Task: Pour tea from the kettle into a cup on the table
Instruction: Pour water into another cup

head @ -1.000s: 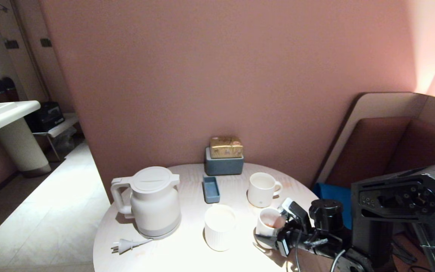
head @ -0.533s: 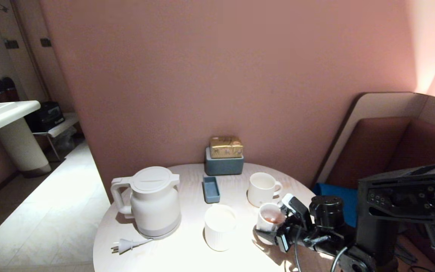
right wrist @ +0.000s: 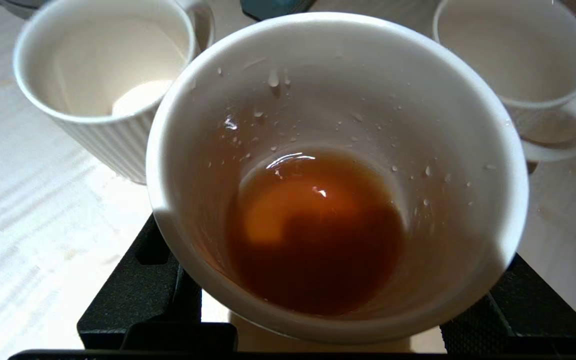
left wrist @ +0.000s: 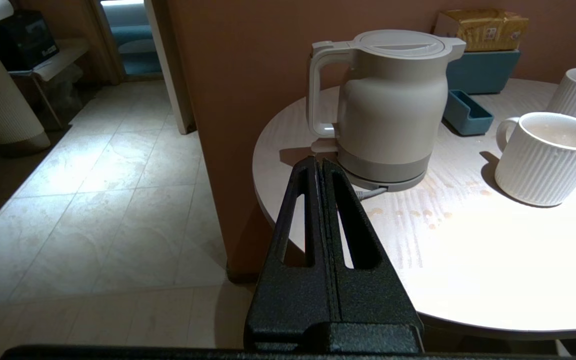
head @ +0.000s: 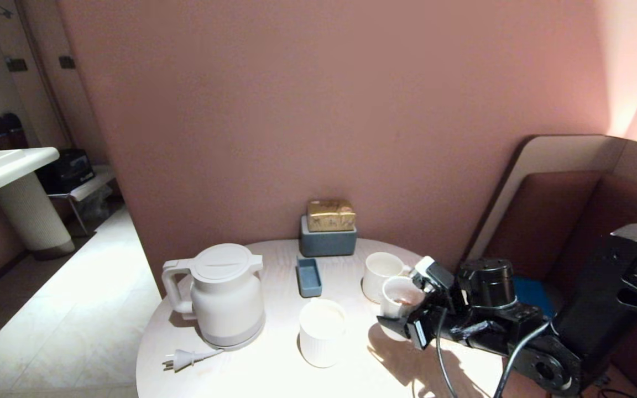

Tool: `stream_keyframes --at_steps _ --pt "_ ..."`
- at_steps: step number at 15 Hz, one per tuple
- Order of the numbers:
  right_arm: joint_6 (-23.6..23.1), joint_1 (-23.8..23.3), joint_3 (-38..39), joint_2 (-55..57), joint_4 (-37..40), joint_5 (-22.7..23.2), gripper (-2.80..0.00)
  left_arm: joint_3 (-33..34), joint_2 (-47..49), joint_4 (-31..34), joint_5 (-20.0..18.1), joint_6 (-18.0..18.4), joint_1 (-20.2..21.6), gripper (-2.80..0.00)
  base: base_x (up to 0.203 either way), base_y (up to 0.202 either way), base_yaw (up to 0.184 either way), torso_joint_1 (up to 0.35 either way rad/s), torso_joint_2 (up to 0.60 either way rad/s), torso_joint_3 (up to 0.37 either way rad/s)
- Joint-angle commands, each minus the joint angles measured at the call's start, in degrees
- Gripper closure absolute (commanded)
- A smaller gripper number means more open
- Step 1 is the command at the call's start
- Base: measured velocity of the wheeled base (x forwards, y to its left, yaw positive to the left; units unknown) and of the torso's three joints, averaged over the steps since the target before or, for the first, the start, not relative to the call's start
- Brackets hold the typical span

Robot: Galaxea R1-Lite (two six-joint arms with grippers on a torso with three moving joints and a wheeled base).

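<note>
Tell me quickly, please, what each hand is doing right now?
Left hand: closed, holding nothing, off the table's edge near the kettle.
Right hand: closed on the cup with tea.

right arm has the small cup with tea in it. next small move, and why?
Probably keep raising the cup, to clear the other mugs. The right gripper holds it raised and level beside the mug, with shallow tea inside; the kettle stands upright.

Glossy ceramic cup (right wrist: 338, 100), matt plastic kettle (left wrist: 393, 100), pale wood-grain table (left wrist: 468, 250), textured black end effector (left wrist: 320, 165).
</note>
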Motion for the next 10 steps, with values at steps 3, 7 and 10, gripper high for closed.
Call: stream_keyframes --at_steps 3,7,10 --pt "0.11 3.10 -5.86 -4.69 5.96 -2.97 0.00 0.00 0.09 -0.02 0.01 0.01 0.01 0.00 0.000 0.000 0.000 0.000 0.00 0.000" --pt "0.02 5.25 -8.94 -6.04 11.42 -4.04 0.00 0.00 0.09 -0.02 0.01 0.02 0.01 0.00 0.000 0.000 0.000 0.000 0.00 0.000" --pt "-1.49 7.62 -11.32 -5.46 15.27 -7.03 0.00 0.00 0.09 -0.02 0.01 0.02 0.01 0.00 0.000 0.000 0.000 0.000 0.00 0.000"
